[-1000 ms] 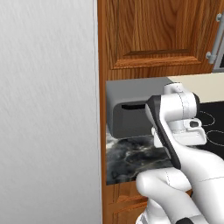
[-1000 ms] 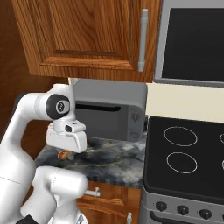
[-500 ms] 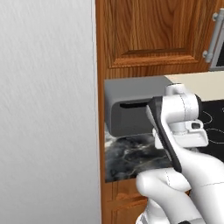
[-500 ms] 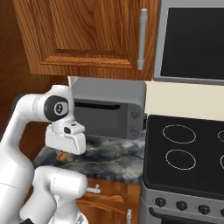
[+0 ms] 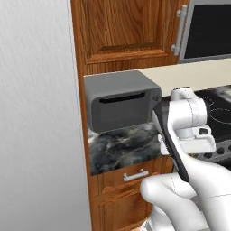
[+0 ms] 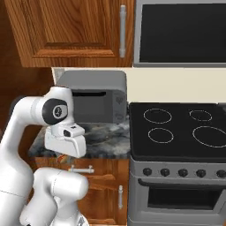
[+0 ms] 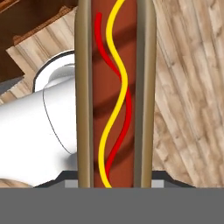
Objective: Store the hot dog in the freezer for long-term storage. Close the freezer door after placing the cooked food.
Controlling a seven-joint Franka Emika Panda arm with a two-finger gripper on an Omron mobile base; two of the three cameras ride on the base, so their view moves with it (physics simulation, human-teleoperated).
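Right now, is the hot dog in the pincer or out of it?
In it: the hot dog runs straight up from the hand camera's bottom edge.

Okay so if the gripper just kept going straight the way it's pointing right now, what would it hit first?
The gripper is shut on the hot dog, which runs out along its line. Past that, the hand view shows the wooden floor, so it points down and would probably meet the floor first, though depth is unclear.
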